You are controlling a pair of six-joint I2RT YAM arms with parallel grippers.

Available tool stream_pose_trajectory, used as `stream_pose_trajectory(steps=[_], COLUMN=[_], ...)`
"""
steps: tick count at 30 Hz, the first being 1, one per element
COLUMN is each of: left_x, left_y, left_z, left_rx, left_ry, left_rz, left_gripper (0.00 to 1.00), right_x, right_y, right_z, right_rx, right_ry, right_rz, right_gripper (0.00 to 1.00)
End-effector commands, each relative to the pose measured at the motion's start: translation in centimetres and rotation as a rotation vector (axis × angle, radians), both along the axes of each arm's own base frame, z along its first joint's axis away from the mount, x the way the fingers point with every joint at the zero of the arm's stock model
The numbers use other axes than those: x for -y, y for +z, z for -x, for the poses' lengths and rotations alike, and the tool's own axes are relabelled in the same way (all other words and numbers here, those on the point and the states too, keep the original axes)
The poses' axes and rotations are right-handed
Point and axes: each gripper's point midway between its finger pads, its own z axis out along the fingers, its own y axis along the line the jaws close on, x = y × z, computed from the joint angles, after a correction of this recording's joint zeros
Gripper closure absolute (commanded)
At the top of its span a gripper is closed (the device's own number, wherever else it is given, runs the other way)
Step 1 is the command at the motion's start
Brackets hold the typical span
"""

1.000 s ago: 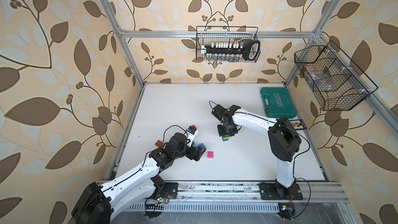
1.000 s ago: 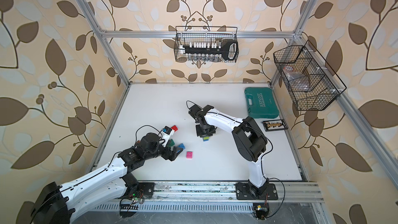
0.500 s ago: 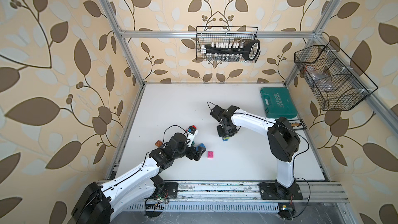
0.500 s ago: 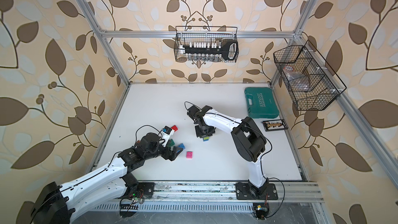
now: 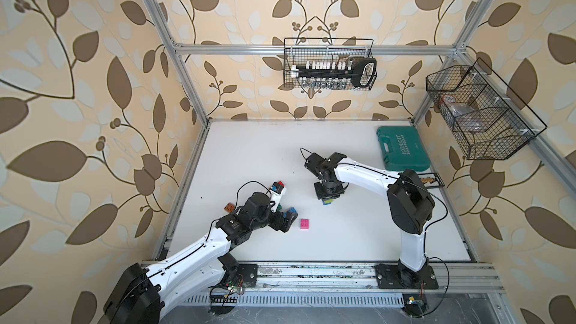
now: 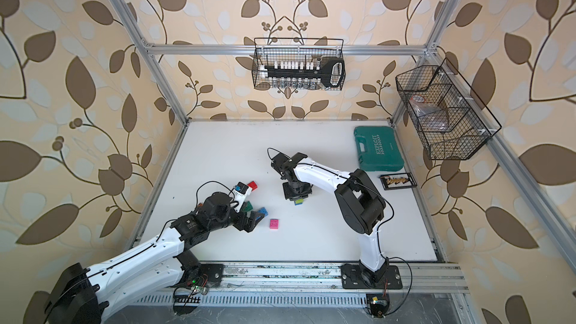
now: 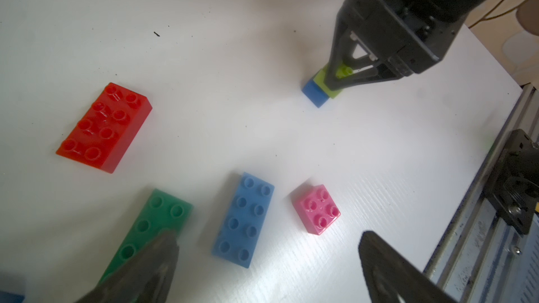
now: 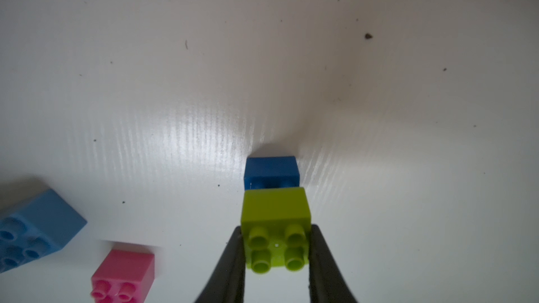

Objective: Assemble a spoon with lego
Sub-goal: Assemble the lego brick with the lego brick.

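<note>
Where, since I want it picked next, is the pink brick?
In both top views the pink brick lies loose on the table, just right of the light-blue brick and the open left tool.

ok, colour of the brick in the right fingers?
Lime green brick, touching a dark blue brick; clearest in the right wrist view.

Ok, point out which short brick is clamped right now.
The lime brick: the right gripper has its fingers shut on it, next to the dark blue brick. The pink brick lies loose.
</note>
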Motion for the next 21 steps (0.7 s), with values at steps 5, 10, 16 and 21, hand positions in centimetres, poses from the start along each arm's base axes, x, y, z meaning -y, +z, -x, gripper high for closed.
stream_pose_trajectory(steps=[5, 10, 16, 21], left_x=[0.4, 0.4, 0.4, 0.3], left_y=[0.7, 0.6, 0.6, 0.6], left_z=[-0.2, -0.2, -0.2, -0.2], left_rx=[0.021, 0.018, 0.019, 0.02], left_ry=[-0.002, -0.003, -0.003, 0.0], left_rz=[0.016, 0.013, 0.014, 0.012], left_gripper=[0.01, 0.01, 0.01, 0.01], right_x=[-0.3, 0.0, 0.1, 0.3], right_y=[1.8, 0.8, -0.4, -1.8], right_z=[0.0, 0.0, 0.3, 0.8], right_rx=[0.026, 0.007, -0.013, -0.047], right_ry=[0.002, -0.005, -0.008, -0.007], right_rz=[-0.037, -0.029, -0.025, -0.009], right_gripper=[0.81, 0.81, 0.81, 0.81])
